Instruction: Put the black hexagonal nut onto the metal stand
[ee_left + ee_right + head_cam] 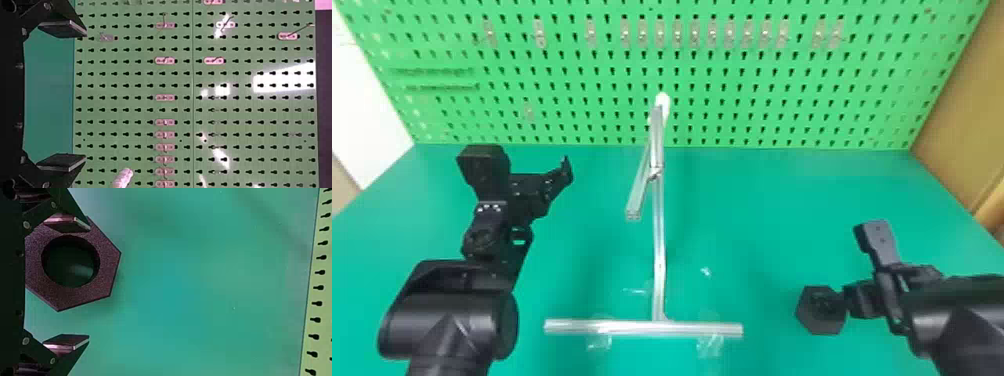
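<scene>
The black hexagonal nut (819,320) lies on the green table at the right, by my right gripper (857,270), whose fingers are spread. In the right wrist view the nut (105,270) lies beyond the open right gripper (66,282), mostly toward one finger, which overlaps its edge. The metal stand (659,240) rises mid-table from a crossbar base, with a slanting arm and a white tip; that tip (123,178) is also in the left wrist view. My left gripper (534,160) is parked open and empty above the table's left side; its fingers (64,162) face the pegboard.
A green pegboard (732,90) with a row of small hooks stands along the back. Clear tape pieces (710,345) lie at the stand's base. A brown panel (962,105) rises at the right.
</scene>
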Controlling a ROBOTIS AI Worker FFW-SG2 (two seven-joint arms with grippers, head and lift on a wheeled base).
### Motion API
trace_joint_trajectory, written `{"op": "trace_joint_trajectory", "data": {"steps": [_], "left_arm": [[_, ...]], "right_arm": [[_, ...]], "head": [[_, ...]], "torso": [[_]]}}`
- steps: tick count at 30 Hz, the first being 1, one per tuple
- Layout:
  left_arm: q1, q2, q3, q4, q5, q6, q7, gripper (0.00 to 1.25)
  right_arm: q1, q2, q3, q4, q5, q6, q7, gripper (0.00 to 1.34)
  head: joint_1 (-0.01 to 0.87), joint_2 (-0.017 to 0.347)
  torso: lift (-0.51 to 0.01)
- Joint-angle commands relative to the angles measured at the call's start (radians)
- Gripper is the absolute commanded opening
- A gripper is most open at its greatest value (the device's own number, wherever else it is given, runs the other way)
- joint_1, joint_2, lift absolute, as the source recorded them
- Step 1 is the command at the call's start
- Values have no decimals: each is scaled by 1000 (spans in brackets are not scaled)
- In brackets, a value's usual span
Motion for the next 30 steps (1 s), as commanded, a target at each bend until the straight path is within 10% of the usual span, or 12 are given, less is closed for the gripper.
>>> {"op": "trace_joint_trajectory", "data": {"steps": [1, 30], "left_arm": [[0, 0, 0, 0, 0, 0, 0, 1089], [1, 0, 0, -5, -8, 0, 0, 1089]], "right_arm": [[1, -2, -7, 21, -5, -20, 3, 1040], [6, -5, -18, 53, -8, -79, 26, 899]], "head": [[693, 81], [693, 81]], "torso": [[-1], [-1]]}}
